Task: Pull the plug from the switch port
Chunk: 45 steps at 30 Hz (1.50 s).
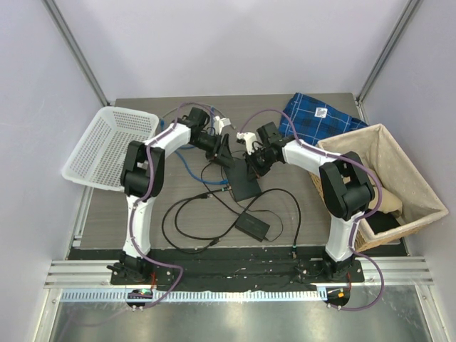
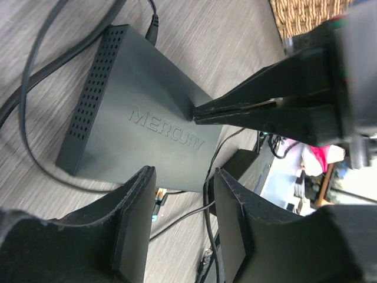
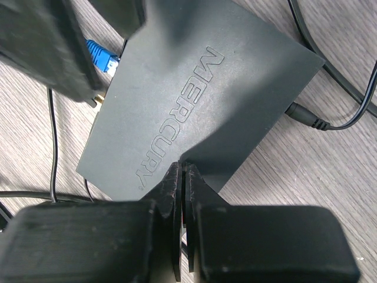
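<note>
The switch, a flat dark grey box (image 3: 194,100) lettered MERCURY, lies on the table (image 1: 246,184). A blue plug (image 3: 101,58) sits in a switch port on its narrow edge. My left gripper (image 2: 184,177) is open, its fingers (image 3: 50,44) not yet around that plug (image 2: 156,200), which lies close to one finger and is not pinched. My right gripper (image 3: 181,168) is shut with nothing in it, and its tips rest on the box's top face, as the left wrist view also shows of the right gripper (image 2: 197,113).
A black power cord (image 3: 303,116) enters the box's opposite side. A black power brick (image 1: 253,226) and looped cables lie nearer the bases. A loose cable end (image 2: 205,256) lies under my left gripper. White basket (image 1: 107,146) left, wicker basket (image 1: 399,178) right, blue cloth (image 1: 313,114) behind.
</note>
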Each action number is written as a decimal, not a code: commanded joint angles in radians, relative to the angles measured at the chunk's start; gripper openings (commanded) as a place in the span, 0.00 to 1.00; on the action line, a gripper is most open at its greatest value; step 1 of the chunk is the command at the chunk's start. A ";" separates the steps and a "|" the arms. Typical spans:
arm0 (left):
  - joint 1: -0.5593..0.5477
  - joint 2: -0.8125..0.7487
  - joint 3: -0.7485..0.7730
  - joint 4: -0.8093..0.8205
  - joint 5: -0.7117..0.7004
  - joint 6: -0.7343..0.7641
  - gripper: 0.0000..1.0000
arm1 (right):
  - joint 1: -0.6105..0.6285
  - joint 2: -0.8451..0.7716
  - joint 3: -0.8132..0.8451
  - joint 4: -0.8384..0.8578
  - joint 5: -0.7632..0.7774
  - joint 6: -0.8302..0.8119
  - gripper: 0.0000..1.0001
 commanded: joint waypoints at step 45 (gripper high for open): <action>0.022 0.058 -0.088 0.023 0.040 0.107 0.37 | 0.001 0.011 -0.032 -0.025 0.077 -0.040 0.01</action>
